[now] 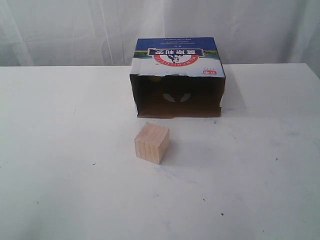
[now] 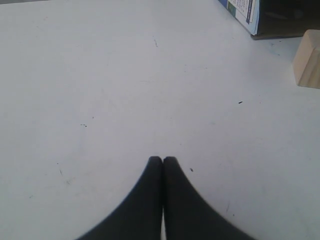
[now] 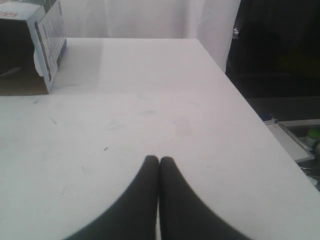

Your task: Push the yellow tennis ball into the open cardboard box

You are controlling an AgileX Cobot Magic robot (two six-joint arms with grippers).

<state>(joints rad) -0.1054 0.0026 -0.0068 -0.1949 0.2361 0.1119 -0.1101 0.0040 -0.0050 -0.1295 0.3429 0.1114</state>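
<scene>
The open cardboard box (image 1: 177, 77) lies on its side at the back middle of the white table, its dark opening toward the front and its blue-and-white printed panel on top. A corner of the box (image 2: 247, 12) shows in the left wrist view, and one side of the box (image 3: 35, 47) in the right wrist view. The yellow tennis ball shows in no view. My left gripper (image 2: 162, 159) is shut with nothing in it, over bare table. My right gripper (image 3: 159, 159) is likewise shut and empty. Neither gripper appears in the exterior view.
A pale wooden cube (image 1: 152, 143) stands a short way in front of the box opening; the cube (image 2: 307, 59) also shows in the left wrist view. The table's right edge (image 3: 250, 107) drops off to a dark floor. White curtains hang behind.
</scene>
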